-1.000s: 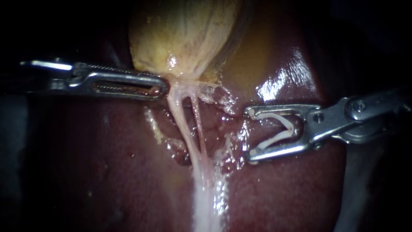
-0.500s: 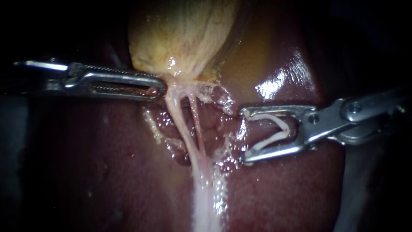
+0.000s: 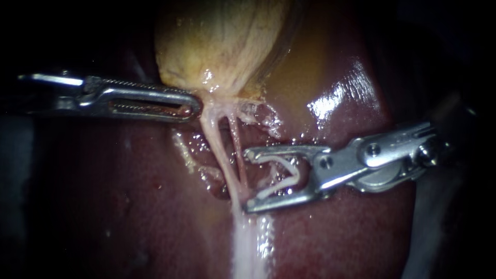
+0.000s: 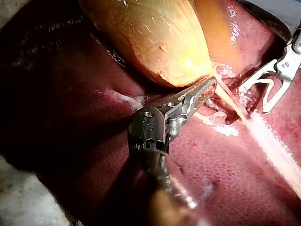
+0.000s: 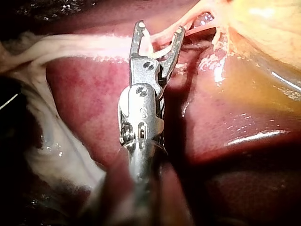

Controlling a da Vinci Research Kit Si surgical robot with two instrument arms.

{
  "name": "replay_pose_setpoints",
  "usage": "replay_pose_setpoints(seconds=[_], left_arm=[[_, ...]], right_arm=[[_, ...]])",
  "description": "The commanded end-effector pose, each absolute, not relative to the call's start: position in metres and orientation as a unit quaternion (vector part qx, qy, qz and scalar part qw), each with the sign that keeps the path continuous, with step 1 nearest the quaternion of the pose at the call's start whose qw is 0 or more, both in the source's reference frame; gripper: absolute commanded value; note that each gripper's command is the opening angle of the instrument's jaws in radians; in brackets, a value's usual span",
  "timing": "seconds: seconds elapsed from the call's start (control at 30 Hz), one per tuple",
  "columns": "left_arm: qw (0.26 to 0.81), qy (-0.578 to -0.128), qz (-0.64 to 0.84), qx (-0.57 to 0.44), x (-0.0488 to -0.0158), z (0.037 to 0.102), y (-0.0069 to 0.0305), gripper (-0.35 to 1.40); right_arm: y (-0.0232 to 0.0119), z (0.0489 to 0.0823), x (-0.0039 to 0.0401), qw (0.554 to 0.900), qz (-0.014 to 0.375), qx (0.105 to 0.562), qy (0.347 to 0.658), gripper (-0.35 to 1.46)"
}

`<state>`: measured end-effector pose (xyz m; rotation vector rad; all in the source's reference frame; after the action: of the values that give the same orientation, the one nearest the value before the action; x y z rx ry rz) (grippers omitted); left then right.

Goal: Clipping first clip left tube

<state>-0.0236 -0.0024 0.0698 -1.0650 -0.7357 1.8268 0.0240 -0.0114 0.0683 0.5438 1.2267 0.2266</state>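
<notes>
Centre frame, the pale left tube [image 3: 216, 147] lies just left of my right instrument's [image 3: 249, 181] wide-spread jaws grasping a white V-shaped clip [image 3: 283, 178]; straddle it fully before squeezing, left instrument [image 3: 194, 106] clenched on yellow gallbladder [image 3: 222, 41] neck

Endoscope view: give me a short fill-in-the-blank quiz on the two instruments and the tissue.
My left instrument grips the lower end of the yellowish ____. My right instrument carries a white ____ in its jaws. Below the left instrument, ____ thin tubes run over the dark red liver.
Missing words: gallbladder; clip; two.
</notes>
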Motion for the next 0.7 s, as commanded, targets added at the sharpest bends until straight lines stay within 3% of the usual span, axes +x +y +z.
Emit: replay_pose_setpoints(seconds=[0.03, 0.7], left_arm=[[0.437, -0.295, 0.734, -0.428, -0.0236, 0.0697, -0.0024, -0.35], [0.437, -0.295, 0.734, -0.428, -0.0238, 0.0693, -0.0026, -0.35]], right_arm=[[-0.0114, 0.0685, 0.0242, 0.778, 0.105, 0.251, 0.567, 0.49], [-0.0128, 0.0714, 0.0269, 0.779, 0.104, 0.267, 0.558, 0.49]])
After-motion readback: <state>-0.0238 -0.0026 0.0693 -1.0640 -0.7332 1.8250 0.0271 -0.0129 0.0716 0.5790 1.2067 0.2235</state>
